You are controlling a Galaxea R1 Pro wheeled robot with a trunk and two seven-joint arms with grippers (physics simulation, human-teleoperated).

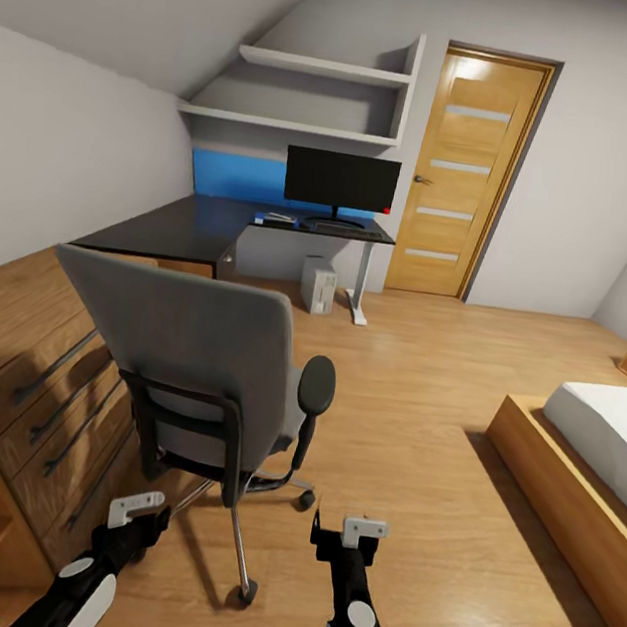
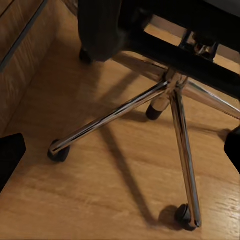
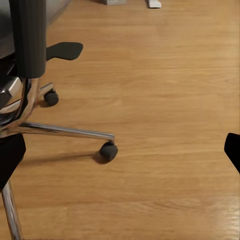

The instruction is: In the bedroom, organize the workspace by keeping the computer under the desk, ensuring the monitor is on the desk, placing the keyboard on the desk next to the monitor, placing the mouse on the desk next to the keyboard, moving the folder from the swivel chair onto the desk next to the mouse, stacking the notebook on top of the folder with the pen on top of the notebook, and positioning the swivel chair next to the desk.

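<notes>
From the head camera I see the chair [image 1: 199, 366] right in front of me with its grey back turned my way, standing on the wood floor [image 1: 413, 451] beside the low wooden cabinets [image 1: 30, 380] and well apart from the desk [image 1: 195, 229] at the far wall. The monitor [image 1: 341, 180] stands upright on the desk's far end, with the keyboard [image 1: 334, 225] lying just in front of its stand and something blue and white [image 1: 274, 217] beside that, too small to identify. The computer [image 1: 318, 285] sits on the floor under the desk, next to the white leg [image 1: 361, 281]. My left gripper [image 1: 137, 511] hangs low behind the chair base, fingers spread and empty; its wrist camera looks at the chrome legs [image 2: 177, 120] and castors. My right gripper [image 1: 349, 534] is likewise spread, holding nothing, over bare floor beside the chair.
</notes>
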